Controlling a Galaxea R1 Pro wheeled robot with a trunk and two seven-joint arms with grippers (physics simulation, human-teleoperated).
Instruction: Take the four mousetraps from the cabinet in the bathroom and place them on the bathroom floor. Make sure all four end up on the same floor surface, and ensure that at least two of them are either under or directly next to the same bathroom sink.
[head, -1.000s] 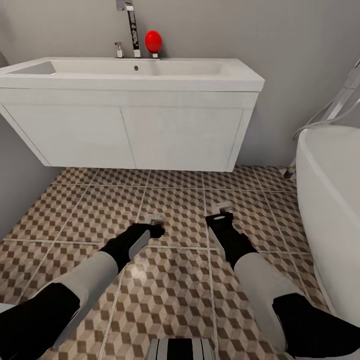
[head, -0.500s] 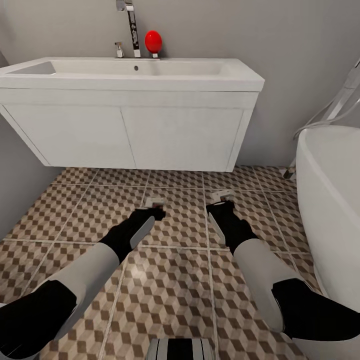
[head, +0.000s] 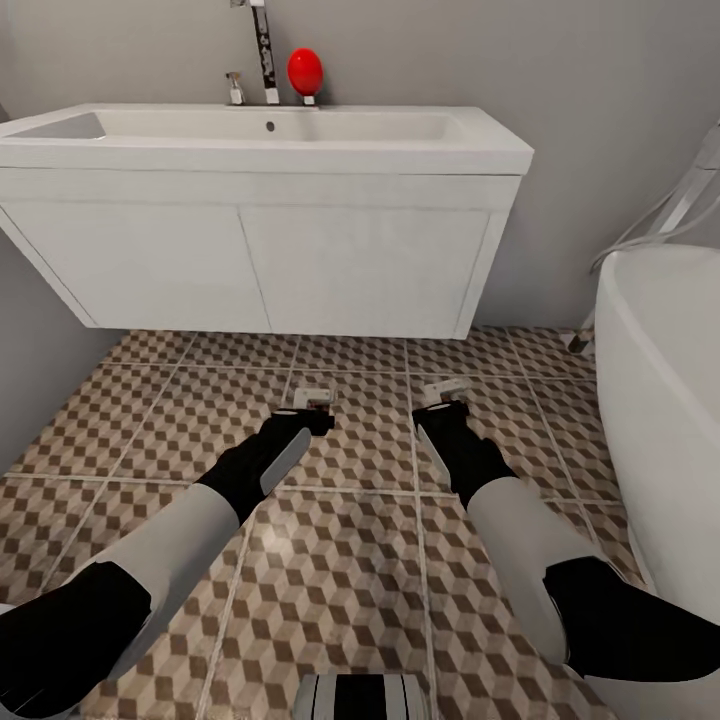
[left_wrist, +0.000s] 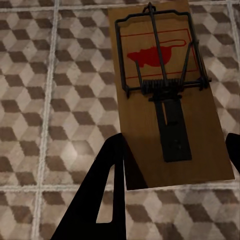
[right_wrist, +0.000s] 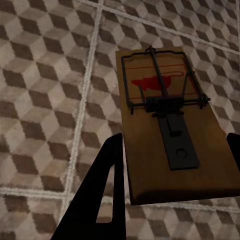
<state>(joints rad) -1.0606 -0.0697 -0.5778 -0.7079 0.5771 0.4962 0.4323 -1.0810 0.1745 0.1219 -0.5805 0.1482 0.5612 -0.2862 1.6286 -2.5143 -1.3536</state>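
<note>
The left gripper grips a mousetrap by its near end, its jaws closed on the wooden plate's edges, low over the bathroom floor. The right gripper clamps a second mousetrap the same way. Both traps hang above the cube-patterned tiles in front of the white vanity carrying the sink. The bathtub stands to the right.

Two mousetraps, each a flat brown wooden plate with black wire bar, spring and red printed mark. One mousetrap sits between the left hand's fingers; the other mousetrap sits between the right hand's. Both are above the cube-patterned bathroom floor, before the white sink.
</note>
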